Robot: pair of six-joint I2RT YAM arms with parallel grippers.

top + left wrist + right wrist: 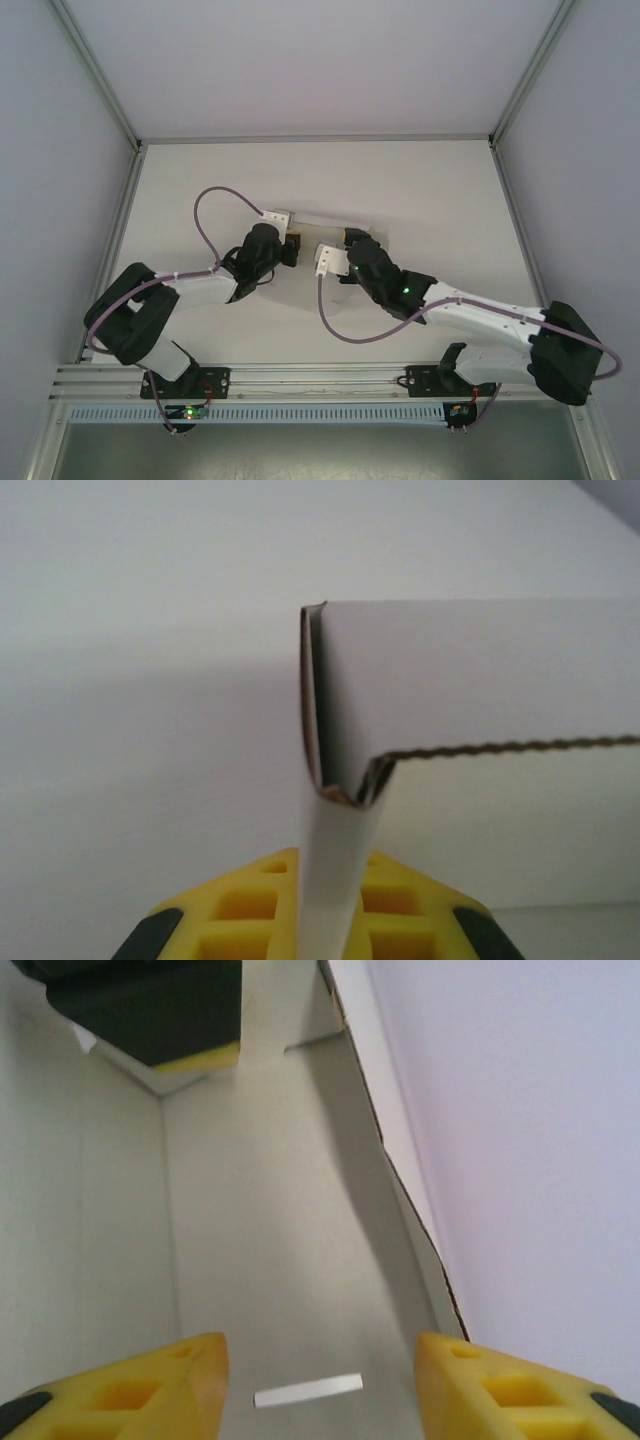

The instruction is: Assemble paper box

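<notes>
White thin paperboard box (325,217) lay midway across the pale desk (420,190). The left fingers (245,905) were clamped on one of its walls; the right fingers (160,1385) stood apart inside it.

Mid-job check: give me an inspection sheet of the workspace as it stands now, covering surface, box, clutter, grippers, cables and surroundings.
Surface: white table, no marks or spills seen.
Job's things: paper box, white, mid-table between the two grippers; walls partly raised, top open.
Clutter: nothing seen.
Grippers: left gripper shut on a flap at the box's corner; right gripper open, fingers apart above the box's inner floor, holding nothing.
Cables: purple cable loops off the left arm; second purple cable loops off the right arm; both lie loose over the table.
Surroundings: aluminium frame posts, pale walls, mounting rail at the near edge.
</notes>
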